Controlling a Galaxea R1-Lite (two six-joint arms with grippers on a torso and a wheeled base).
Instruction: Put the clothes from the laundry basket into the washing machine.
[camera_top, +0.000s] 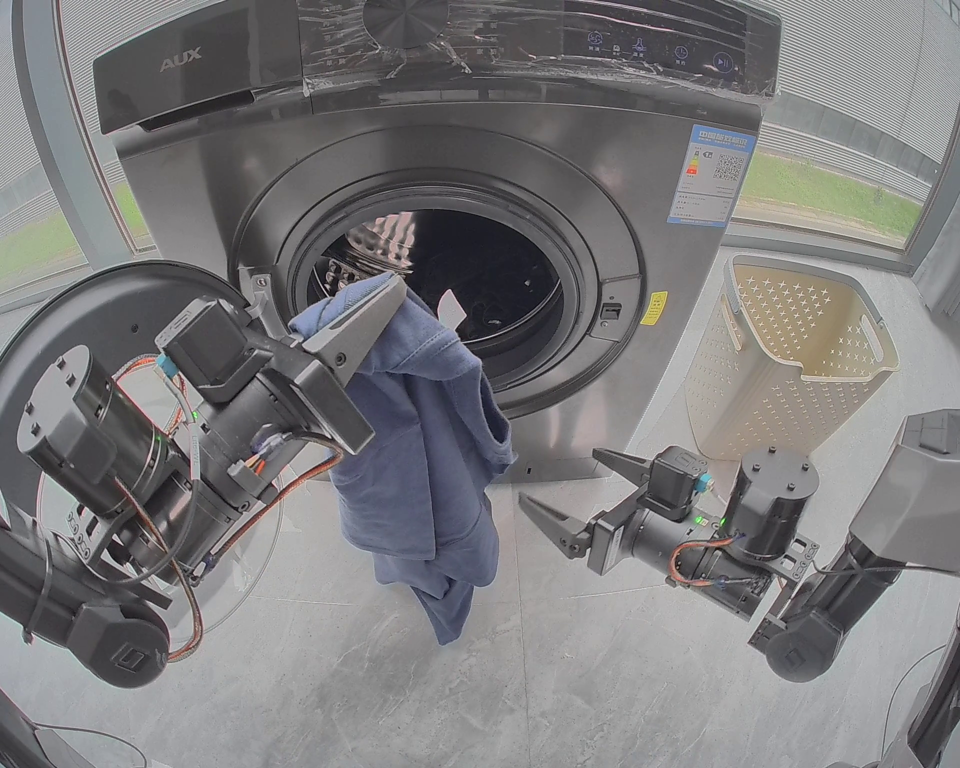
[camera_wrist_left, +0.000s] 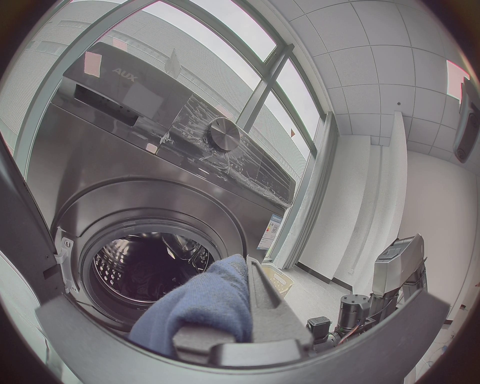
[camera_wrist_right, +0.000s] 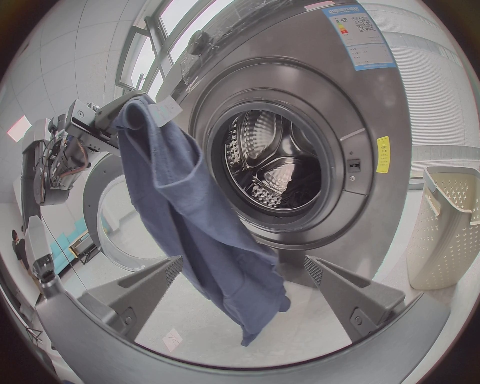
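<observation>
One blue garment (camera_top: 430, 430) hangs from the clenched left claw (camera_top: 385, 295) raised before the washing machine (camera_top: 600, 160); right claw (camera_top: 560, 478) low, splayed

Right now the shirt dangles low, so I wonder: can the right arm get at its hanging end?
Probably yes. The right arm sits low beside the shirt, its jaws open and aimed toward the hanging end, and nothing stands between them.
</observation>
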